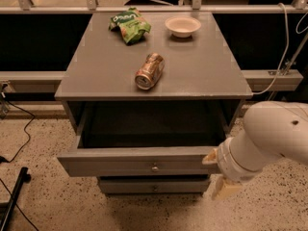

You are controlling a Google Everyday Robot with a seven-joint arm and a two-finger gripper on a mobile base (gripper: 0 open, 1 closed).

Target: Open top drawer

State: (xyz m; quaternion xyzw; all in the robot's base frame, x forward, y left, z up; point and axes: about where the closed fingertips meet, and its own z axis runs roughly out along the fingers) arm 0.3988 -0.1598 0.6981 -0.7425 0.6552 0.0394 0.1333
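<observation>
The top drawer is a wide grey front panel with a small round metal knob at its centre. It stands pulled well out of the grey cabinet, and its dark inside shows. My gripper is at the drawer front's right end, below my thick white arm. One cream fingertip touches the panel's top right corner and another hangs below the panel. A narrower grey drawer front sits shut underneath.
On the cabinet top lie a tipped brown can, a green snack bag and a white bowl. Speckled floor surrounds the cabinet. A black cable and a black stand foot lie at the left.
</observation>
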